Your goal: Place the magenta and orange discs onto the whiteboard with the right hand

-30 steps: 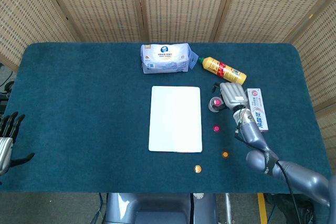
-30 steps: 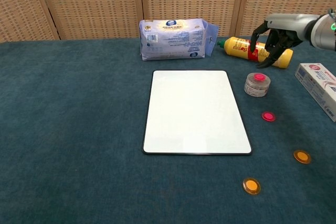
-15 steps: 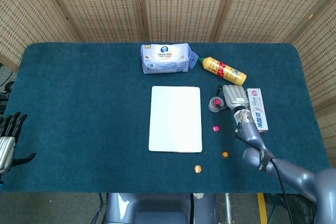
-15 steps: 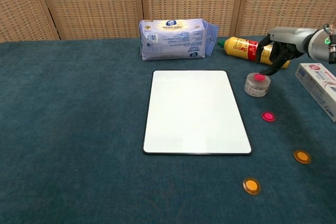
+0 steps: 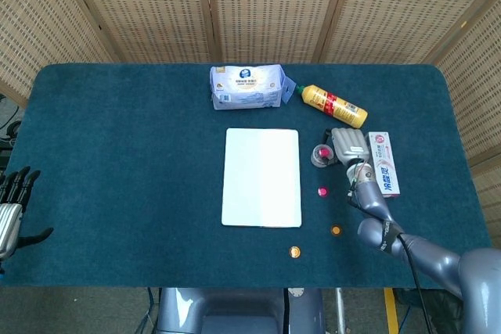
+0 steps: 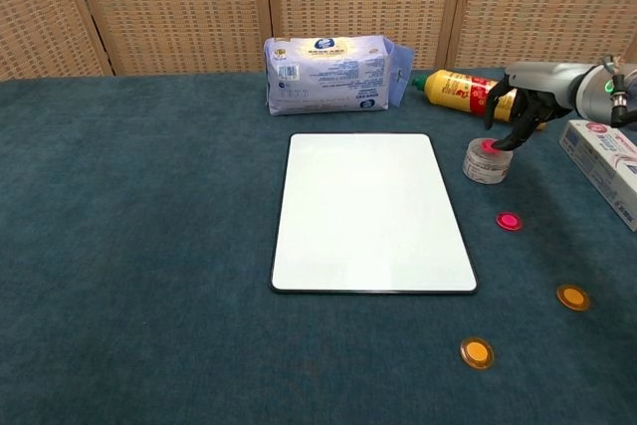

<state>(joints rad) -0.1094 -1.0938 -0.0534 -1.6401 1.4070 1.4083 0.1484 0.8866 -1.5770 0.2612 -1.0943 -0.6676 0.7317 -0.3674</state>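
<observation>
The whiteboard [image 5: 261, 177] [image 6: 373, 211] lies flat at the table's middle with nothing on it. A magenta disc [image 5: 322, 191] [image 6: 509, 220] lies on the cloth to its right. Two orange discs [image 5: 336, 231] [image 5: 294, 252] [image 6: 572, 297] [image 6: 477, 352] lie nearer the front edge. Another magenta disc [image 6: 491, 145] tops a small clear stack [image 5: 319, 156] [image 6: 487, 163]. My right hand [image 5: 348, 145] [image 6: 523, 106] hangs over that stack, fingers pointing down, fingertips right at the top disc, holding nothing that I can see. My left hand [image 5: 9, 209] hovers over the table's left edge, fingers apart.
A tissue pack [image 5: 246, 87] [image 6: 328, 72] stands behind the whiteboard. A yellow bottle [image 5: 334, 105] [image 6: 468, 92] lies just behind my right hand. A toothpaste box [image 5: 383, 162] [image 6: 607, 161] lies to its right.
My right hand has come down and forward from beside the yellow bottle to the top of the clear stack. The discs and the left hand have not moved.
</observation>
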